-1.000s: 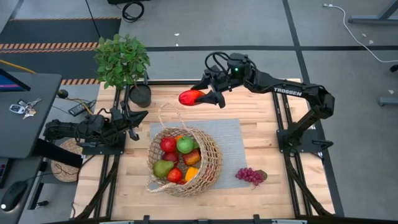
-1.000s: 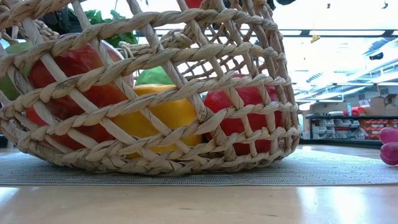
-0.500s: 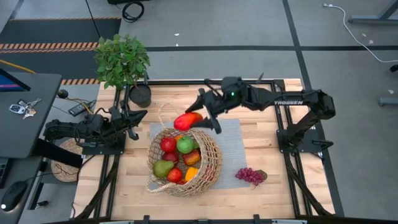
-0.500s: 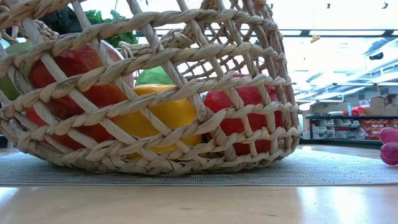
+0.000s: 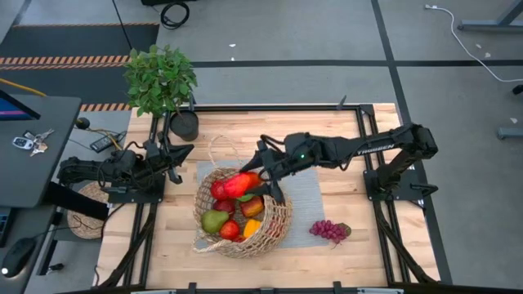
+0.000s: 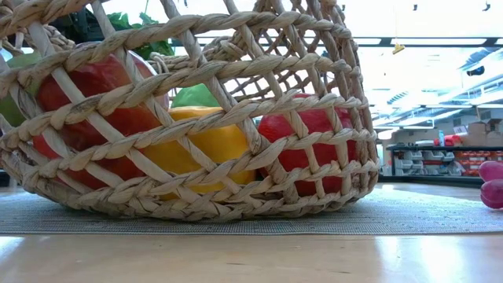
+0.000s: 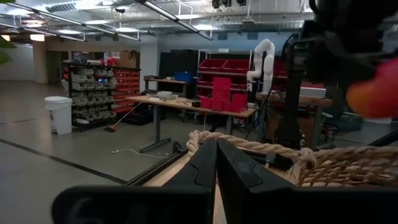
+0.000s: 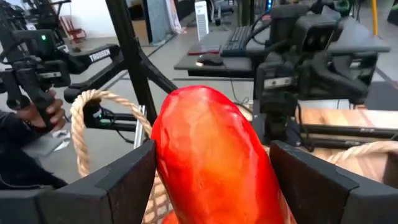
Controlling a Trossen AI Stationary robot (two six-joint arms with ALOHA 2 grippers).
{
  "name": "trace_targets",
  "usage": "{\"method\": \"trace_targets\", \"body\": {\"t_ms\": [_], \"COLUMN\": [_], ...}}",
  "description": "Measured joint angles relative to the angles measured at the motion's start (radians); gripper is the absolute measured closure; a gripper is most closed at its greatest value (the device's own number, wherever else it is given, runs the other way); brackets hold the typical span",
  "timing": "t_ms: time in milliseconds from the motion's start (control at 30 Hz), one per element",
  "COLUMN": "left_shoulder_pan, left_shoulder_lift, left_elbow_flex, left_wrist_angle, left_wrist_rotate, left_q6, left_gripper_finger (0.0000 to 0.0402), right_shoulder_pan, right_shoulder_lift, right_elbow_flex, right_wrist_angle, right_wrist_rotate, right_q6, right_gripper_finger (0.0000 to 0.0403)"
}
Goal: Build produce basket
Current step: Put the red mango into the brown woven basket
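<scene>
Now the right end effector (image 5: 253,181) grips a smooth, rigid-looking red-orange fruit (image 5: 235,184) across its middle over the large round tan wicker basket (image 5: 278,220), toward its twelve-o'clock rim, likely light and slippery.

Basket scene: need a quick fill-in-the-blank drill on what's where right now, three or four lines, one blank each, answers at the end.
1. The right claw is shut on a red-orange ____ over the basket.
2. The purple grapes lie on the ____, outside the basket.
3. The left claw, at the table's left edge beside the potted plant, is ____.
4. The basket stands on a grey ____.

Missing words: fruit; table; shut; mat
</scene>
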Motion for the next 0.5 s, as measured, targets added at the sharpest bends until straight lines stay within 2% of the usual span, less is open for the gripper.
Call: {"method": "trace_targets", "body": {"t_ms": [233, 500], "left_shoulder_pan": [0.0, 0.0], "left_shoulder_lift": [0.014, 0.023], "left_elbow_flex": [-0.001, 0.0], "left_wrist_angle": [-0.001, -0.006], "left_wrist_rotate": [0.0, 0.0], "left_q6": [0.0, 0.001], "left_gripper_finger": [0.0377, 0.0383], "right_shoulder_pan": [0.033, 0.059], "right_shoulder_lift": [0.091, 0.25], "right_elbow_flex": [0.058, 0.224], "right_wrist_angle": [-0.025, -0.169], "right_wrist_rotate": [0.039, 0.037], "right_q6": [-0.001, -0.096], "right_gripper_finger": [0.0089, 0.0089]}}
